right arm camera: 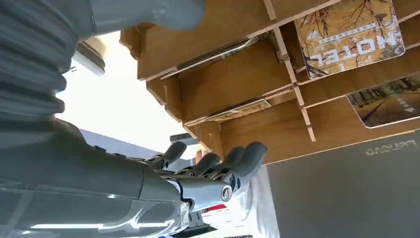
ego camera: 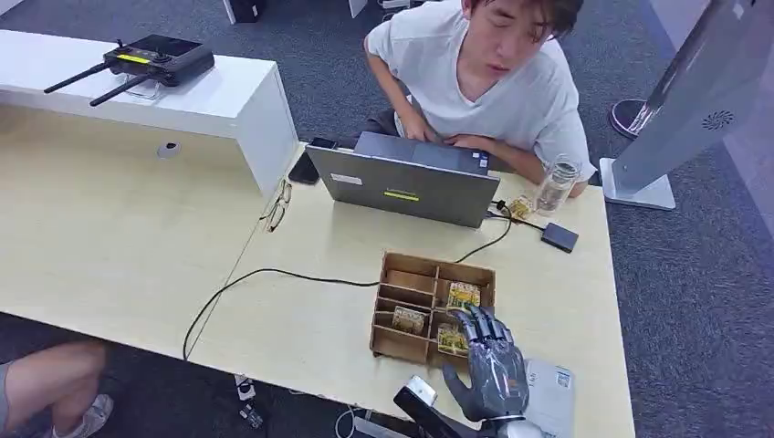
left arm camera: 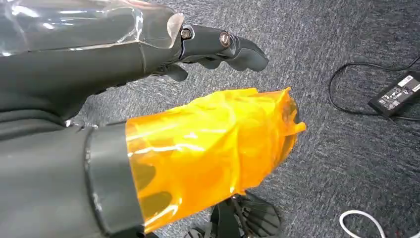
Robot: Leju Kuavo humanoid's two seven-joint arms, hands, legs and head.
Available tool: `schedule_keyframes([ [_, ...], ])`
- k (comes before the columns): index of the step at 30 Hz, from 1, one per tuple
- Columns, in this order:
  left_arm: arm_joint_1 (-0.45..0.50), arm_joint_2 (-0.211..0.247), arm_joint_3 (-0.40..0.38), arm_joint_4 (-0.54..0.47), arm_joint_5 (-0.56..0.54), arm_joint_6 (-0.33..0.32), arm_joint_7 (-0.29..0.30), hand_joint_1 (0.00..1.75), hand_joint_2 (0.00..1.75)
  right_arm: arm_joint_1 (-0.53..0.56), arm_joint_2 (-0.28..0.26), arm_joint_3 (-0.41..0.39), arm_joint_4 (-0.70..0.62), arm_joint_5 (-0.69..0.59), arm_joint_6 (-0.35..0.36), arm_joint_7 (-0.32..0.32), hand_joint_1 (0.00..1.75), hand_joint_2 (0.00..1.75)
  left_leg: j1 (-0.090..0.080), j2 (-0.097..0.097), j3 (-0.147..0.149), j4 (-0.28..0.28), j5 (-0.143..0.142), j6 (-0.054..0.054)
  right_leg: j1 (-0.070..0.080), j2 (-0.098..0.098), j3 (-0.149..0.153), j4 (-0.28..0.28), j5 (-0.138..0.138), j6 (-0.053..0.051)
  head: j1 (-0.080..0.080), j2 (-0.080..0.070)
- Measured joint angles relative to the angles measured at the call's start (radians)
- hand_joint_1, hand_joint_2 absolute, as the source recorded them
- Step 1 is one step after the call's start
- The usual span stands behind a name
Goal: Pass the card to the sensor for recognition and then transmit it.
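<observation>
Right hand hovering over the card box, nothing grabbed yet

My right hand has its fingers spread, empty; the card lies flat just under the fingertips in the wooden box. Left hand hangs low, loosely curled.

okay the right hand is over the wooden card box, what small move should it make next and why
Probably lower the right hand a little and close its fingers on the card in the near compartment of the wooden box. The hand hovers there with fingers apart and holds nothing, so no card can yet go to the sensor.
</observation>
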Motion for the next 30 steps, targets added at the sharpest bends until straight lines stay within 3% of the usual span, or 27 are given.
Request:
schedule_keyframes([
  [30, -0.001, 0.0, -0.001, 0.0, 0.001, 0.0, 0.001, 0.0, 0.0, 0.0, 0.005, -0.022, 0.014, 0.01, 0.021, 0.014, 0.44, 1.75, 0.0, 0.0, 0.0, 0.0, 0.0, 0.0, 0.0, 0.0, 0.0, 0.0, 0.0, 0.0, 0.0, 0.0],
])
